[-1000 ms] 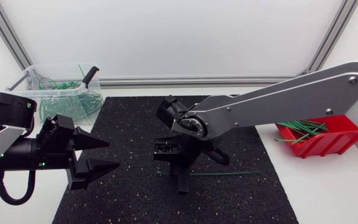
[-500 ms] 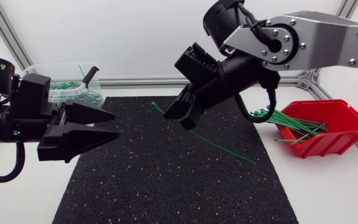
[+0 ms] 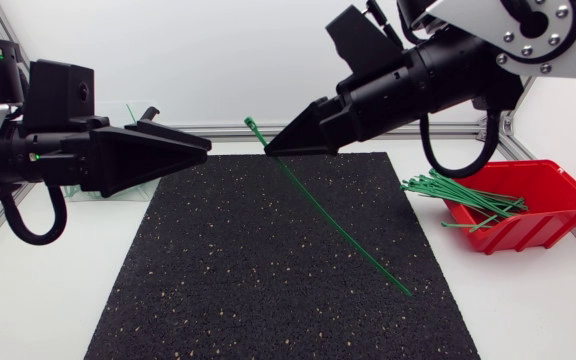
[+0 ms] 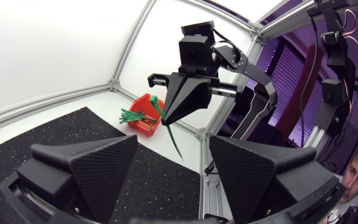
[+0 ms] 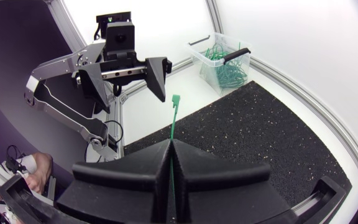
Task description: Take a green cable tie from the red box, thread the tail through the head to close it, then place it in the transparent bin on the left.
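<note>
My right gripper [image 3: 274, 148] is shut on a green cable tie [image 3: 333, 220] just below its head, high over the mat's far edge. The tie's head [image 3: 251, 124] sticks up past the fingertips, and its tail slants down to the mat's right side. In the right wrist view the tie [image 5: 174, 118] rises straight out of the shut fingers [image 5: 135, 171]. My left gripper [image 3: 204, 148] faces it from the left, open, a short way from the head. Between its spread fingers [image 4: 98, 168] the left wrist view shows the right gripper [image 4: 166, 120] and the tie [image 4: 173, 140].
The red box [image 3: 533, 210] of green ties sits at the table's right, several ties poking over its left rim. The transparent bin [image 5: 225, 62] with closed ties stands at the far left, largely hidden by my left arm in the head view. A black mat [image 3: 268, 270] covers the middle.
My right gripper lifted the tie off the mat and turned to point left. My left gripper rose and swung toward the tie's head, its fingers narrowing a little.
</note>
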Tool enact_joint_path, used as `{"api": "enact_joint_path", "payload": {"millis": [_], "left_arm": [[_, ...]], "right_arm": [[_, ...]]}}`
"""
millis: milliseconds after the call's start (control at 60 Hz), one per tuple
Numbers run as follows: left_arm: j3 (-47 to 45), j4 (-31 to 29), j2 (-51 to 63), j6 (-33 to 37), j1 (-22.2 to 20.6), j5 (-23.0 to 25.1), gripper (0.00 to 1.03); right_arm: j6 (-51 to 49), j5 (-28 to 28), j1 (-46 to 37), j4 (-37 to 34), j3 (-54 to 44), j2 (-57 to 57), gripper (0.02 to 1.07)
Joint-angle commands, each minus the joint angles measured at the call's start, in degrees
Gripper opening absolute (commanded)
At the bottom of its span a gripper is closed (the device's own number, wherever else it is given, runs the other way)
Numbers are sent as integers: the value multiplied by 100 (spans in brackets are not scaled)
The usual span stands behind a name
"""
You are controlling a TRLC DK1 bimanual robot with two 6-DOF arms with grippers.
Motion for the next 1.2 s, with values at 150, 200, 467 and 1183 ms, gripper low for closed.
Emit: {"api": "enact_joint_path", "payload": {"millis": [150,200,467,1183], "left_arm": [[65,853,236,-869,-243,70,67],[30,1151,306,-1115,-261,61,66],[-129,2022,499,-1748,-472,-185,59],[-216,2092,684,-1871,-516,-220,4]], "right_arm": [[513,-325,132,219,169,62,8],[522,-361,158,219,187,79,8],[601,-413,299,342,196,185,8],[776,-352,404,747,29,326,9]]}}
